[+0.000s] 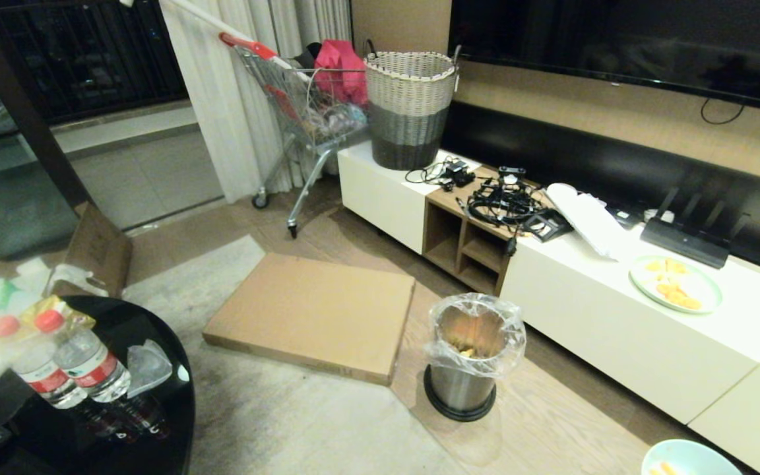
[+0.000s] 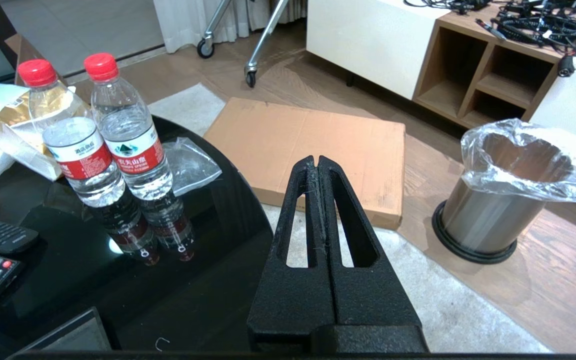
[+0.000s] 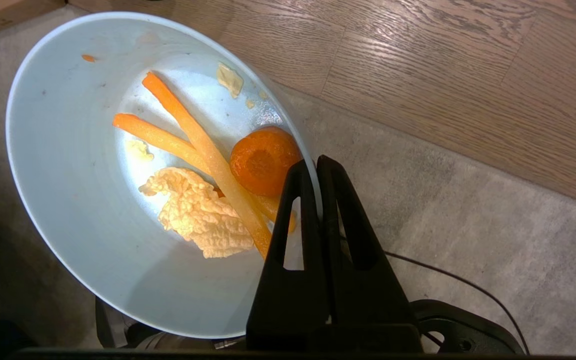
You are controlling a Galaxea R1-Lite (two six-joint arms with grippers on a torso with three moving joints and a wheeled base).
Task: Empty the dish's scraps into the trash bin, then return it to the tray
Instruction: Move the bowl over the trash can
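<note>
My right gripper (image 3: 313, 167) is shut on the rim of the dish (image 3: 83, 200), a pale bluish-white bowl held over the grey rug. The scraps (image 3: 208, 170) lie inside it: orange carrot strips, a round carrot slice and a pale crinkled peel. In the head view only the dish's edge (image 1: 690, 458) shows at the bottom right. The trash bin (image 1: 469, 356), shiny steel with a black base ring and clear liner, stands on the floor ahead, left of the dish. My left gripper (image 2: 318, 162) is shut and empty, parked above the black table's edge. The tray is out of view.
A flat cardboard box (image 1: 314, 313) lies on the rug left of the bin. A white low cabinet (image 1: 631, 343) carries a pale-green plate (image 1: 677, 284), cables and a woven basket (image 1: 410, 109). Two water bottles (image 1: 70, 366) stand on the black round table (image 1: 156, 422). A shopping cart (image 1: 301, 105) stands behind.
</note>
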